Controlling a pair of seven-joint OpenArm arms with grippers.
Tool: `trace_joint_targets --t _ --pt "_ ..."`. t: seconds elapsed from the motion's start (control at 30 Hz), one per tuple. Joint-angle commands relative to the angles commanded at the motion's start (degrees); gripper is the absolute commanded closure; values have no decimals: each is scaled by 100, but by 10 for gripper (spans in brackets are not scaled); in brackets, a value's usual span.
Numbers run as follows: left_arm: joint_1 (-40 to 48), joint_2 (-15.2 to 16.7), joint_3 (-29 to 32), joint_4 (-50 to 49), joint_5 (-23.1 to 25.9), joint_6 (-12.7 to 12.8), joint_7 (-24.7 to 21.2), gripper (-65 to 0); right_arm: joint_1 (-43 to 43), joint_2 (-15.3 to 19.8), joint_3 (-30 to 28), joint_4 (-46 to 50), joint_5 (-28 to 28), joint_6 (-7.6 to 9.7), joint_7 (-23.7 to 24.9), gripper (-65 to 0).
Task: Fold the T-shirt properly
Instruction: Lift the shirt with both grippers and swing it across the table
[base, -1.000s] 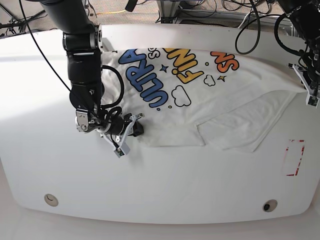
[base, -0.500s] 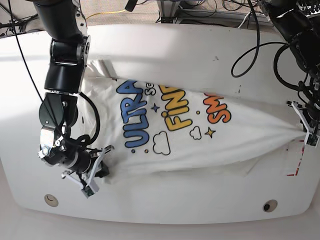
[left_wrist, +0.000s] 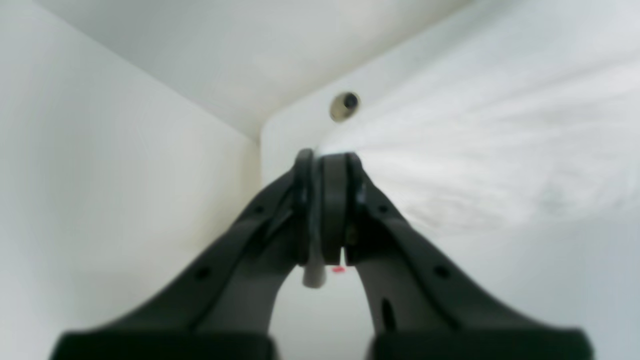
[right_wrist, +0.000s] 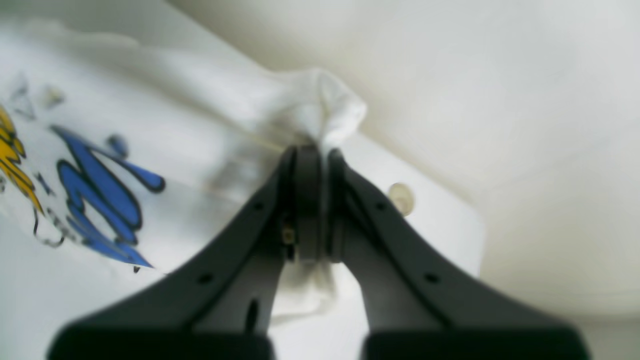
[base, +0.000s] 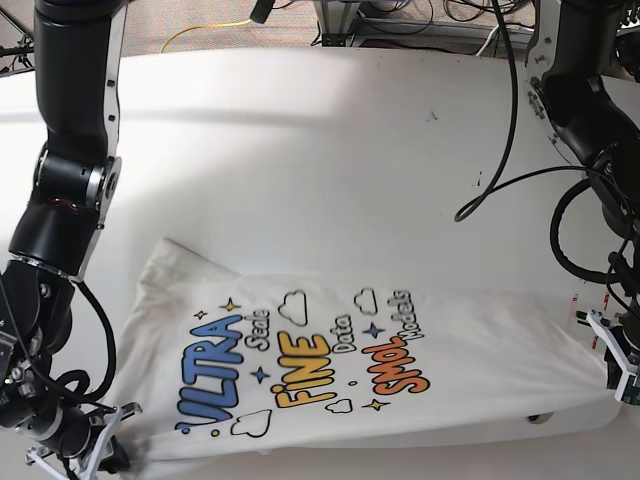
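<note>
The white T-shirt (base: 330, 350) lies spread flat along the table's front edge, its orange, yellow and blue print facing up. My right gripper (base: 100, 455) is at the shirt's front left corner, and in the right wrist view the gripper (right_wrist: 312, 155) is shut on a bunched corner of the T-shirt (right_wrist: 200, 135). My left gripper (base: 617, 375) is at the shirt's right end. In the left wrist view this gripper (left_wrist: 325, 160) is shut on a thin edge of the T-shirt (left_wrist: 475, 150), which stretches away taut.
The white table (base: 320, 150) extends far behind the shirt. Cables (base: 420, 15) and frame parts run along the back edge. Small red tape marks (base: 577, 300) sit near the left gripper. A round table hole (left_wrist: 344, 105) lies just beyond the left fingertips.
Both grippers have moved toward the table's front edge, dragging the shirt with them. The folded-over part has opened out and the shirt now lies flat and stretched.
</note>
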Motion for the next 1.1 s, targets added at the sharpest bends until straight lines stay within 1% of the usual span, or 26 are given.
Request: trace_joint_targets --t 0.07,0.13,0.2,0.3,0.47,0.53,0.6,0.7,0.83,0.87,0.93,1.0,1.1 --pt "-246 -9 0 0 0 0 0 0 211 53 0 0 0 0 -88 0" --pt "-501 -123 9 -9 0 0 35 0 431 105 0 0 0 0 -123 0" --pt "-782 -202 141 -88 -9 0 193 0 615 141 -18 0 0 0 -141 0" --pt "-1240 -211 290 -237 -9 0 387 0 853 281 -246 9 0 0 -167 0" --pt "-1301 -193 325 -264 -35 0 457 0 809 387 -343 220 9 0 -290 0" --pt "-1187 -176 325 -255 -44 0 457 0 580 387 -343 352 9 0 -290 0" --pt "-835 -176 325 -255 -53 0 448 0 273 404 -308 589 0 0 -290 0" --pt "-510 -167 325 -255 -53 0 422 0 -387 369 132 765 0 0 -290 0" --pt "70 -158 299 -246 -62 0 422 0 -1213 360 440 1169 0 0 -290 0" --pt "211 -158 299 -255 -62 0 413 0 -1495 334 580 1257 0 0 -290 0" --pt "440 -158 316 -246 -62 0 413 0 -1890 167 756 1389 0 0 -290 0" --pt "791 -158 299 -158 -62 0 413 0 -2321 53 941 1714 0 0 -290 0" --pt "1266 -158 281 35 -62 0 413 0 -3033 -9 1204 2066 0 0 -290 0"
